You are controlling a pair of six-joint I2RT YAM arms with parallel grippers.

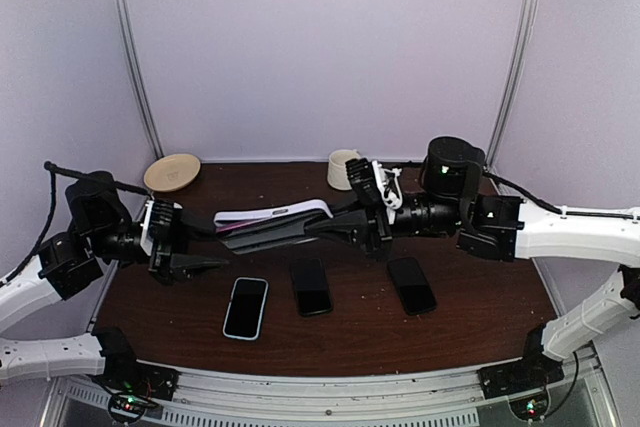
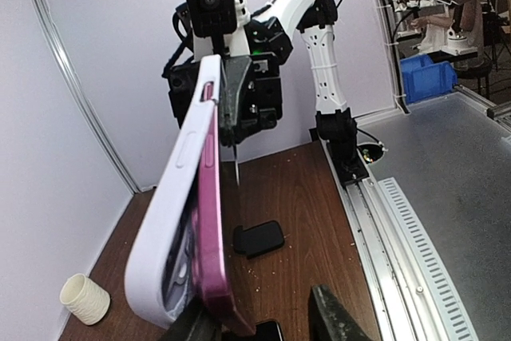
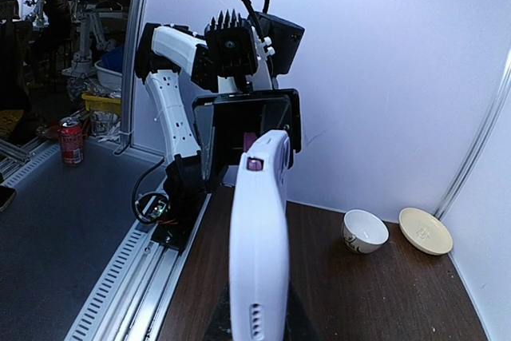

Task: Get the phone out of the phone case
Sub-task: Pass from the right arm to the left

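Nearest the front edge of the dark wood-grain table point(image 1: 480, 322), three spare handsets lie flat and face up in a row, well apart from each other: a pale-rimmed handset point(image 1: 246, 307) towards the left, a black handset point(image 1: 311, 287) in the middle and a second black handset point(image 1: 411, 285) to the right. All three are glossy slabs with rounded corners, and they sit directly under the work going on above them. Over that row, clear of the surface, the phone case point(image 1: 272, 214) hangs lengthwise between the two arms. It is a smooth white shell with moulded side buttons, and the pink phone point(image 2: 209, 229) is partly out of it, its end near the left gripper standing well clear of the shell. The right gripper point(image 1: 240, 239) is clamped on the phone case, and its long dark fingers run beneath it from the right. The left gripper point(image 1: 212, 265) sits at the case's other end with its jaws partly apart; the case lies against one finger, with a gap to the other. Near the far edge stand a cream ribbed cup point(image 1: 343, 169), right of centre, and a flat tan plate point(image 1: 172, 172) by the far left corner. Pale, plain walls close in the back and sides.
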